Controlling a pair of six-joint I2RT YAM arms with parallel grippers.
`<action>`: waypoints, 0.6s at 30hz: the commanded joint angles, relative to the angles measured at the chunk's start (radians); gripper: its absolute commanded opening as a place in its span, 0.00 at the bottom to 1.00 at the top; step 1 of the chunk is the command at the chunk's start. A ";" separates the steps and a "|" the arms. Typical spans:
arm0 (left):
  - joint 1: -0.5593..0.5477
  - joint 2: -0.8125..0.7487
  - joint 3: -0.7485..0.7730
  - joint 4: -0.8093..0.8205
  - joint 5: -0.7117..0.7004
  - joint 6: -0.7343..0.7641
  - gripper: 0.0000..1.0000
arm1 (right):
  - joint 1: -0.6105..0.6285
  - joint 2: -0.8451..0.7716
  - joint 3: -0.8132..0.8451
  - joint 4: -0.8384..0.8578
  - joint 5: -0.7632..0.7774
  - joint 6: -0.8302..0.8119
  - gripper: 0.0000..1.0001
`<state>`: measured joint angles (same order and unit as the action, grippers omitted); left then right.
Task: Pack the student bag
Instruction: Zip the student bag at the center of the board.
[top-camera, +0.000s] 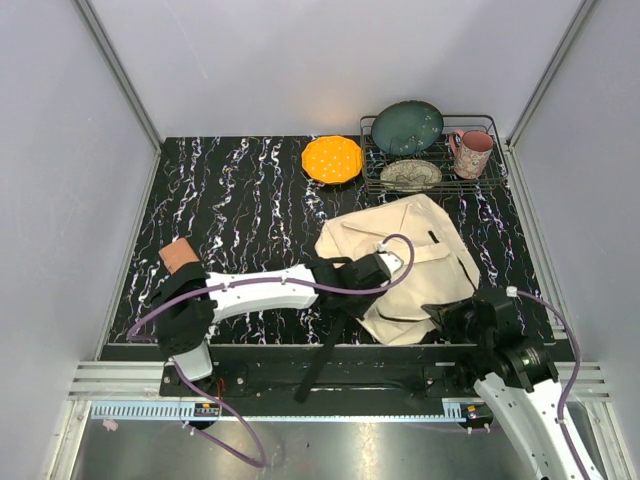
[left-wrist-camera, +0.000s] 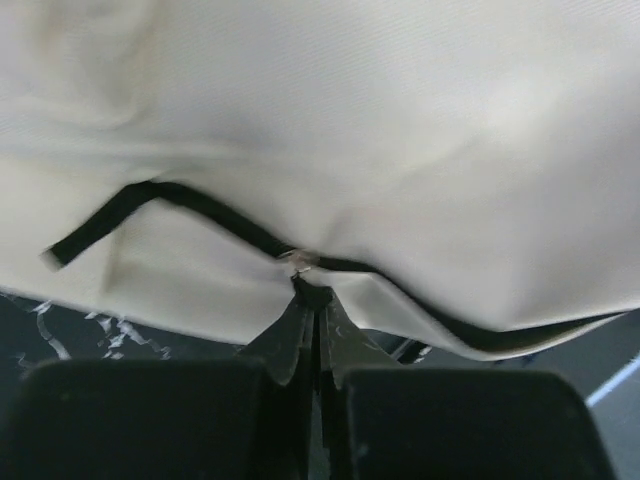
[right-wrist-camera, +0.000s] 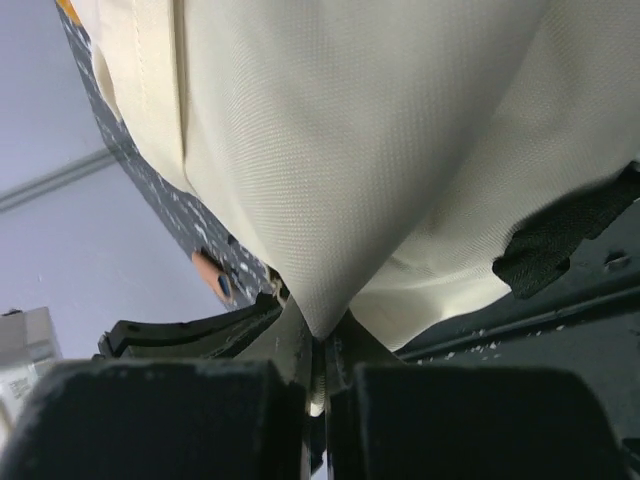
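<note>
1. The large cream-beige fabric backpack (top-camera: 415, 250) lies centre-right on the black marbled table (top-camera: 230, 220), just in front of the wire dish rack (top-camera: 435, 150).
2. Near-left edge: left gripper (left-wrist-camera: 316, 300) clenched on what looks like the black zipper pull (left-wrist-camera: 300, 262).
3. Near-right corner: right gripper (right-wrist-camera: 320, 335) pinches a fabric fold.
4. Bag lies ahead of both grips, and the zip line runs sideways from the left one.
</note>
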<state>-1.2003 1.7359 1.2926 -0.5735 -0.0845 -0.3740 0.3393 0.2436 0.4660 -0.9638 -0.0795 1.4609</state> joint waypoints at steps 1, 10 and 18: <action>0.086 -0.105 -0.143 0.040 -0.146 -0.002 0.00 | 0.001 -0.061 0.068 -0.096 0.182 -0.026 0.00; 0.329 -0.119 -0.345 0.156 -0.065 0.055 0.00 | 0.001 -0.092 0.008 -0.084 0.112 -0.011 0.00; 0.315 -0.096 -0.268 0.149 0.028 0.023 0.26 | 0.001 -0.021 -0.044 0.152 -0.049 -0.073 0.00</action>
<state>-0.9550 1.6379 1.0134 -0.2909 0.0933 -0.3691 0.3519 0.1806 0.4335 -0.9516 -0.0864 1.4467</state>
